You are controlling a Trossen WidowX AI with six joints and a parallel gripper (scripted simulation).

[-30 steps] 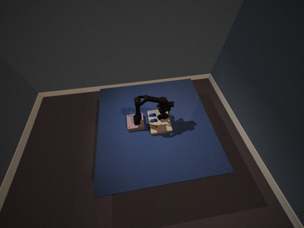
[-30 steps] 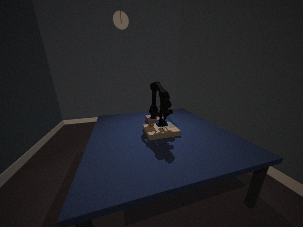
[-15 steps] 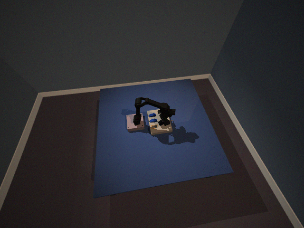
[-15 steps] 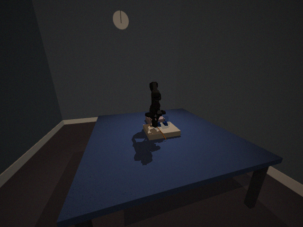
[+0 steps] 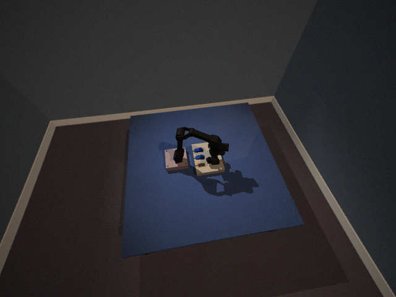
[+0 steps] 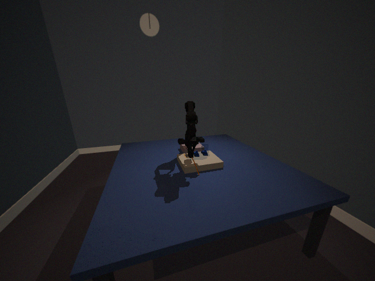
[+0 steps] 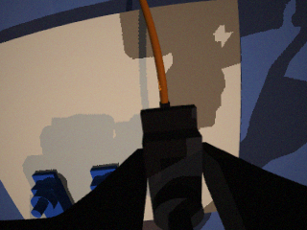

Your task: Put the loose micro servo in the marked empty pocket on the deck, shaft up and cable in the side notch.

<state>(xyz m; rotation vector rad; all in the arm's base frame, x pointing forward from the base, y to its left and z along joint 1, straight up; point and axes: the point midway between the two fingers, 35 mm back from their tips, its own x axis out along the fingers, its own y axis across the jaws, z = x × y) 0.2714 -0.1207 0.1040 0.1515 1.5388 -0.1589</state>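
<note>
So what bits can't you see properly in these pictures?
- Empty pocket: top view, too small and dark for its notch to show.
- Servo: wrist view, the gripper fingers cover its sides, hiding the ears.
- Orange cable: wrist view, tip cut off by the top edge.
- Blue servos: wrist view, partly behind a finger.
</note>
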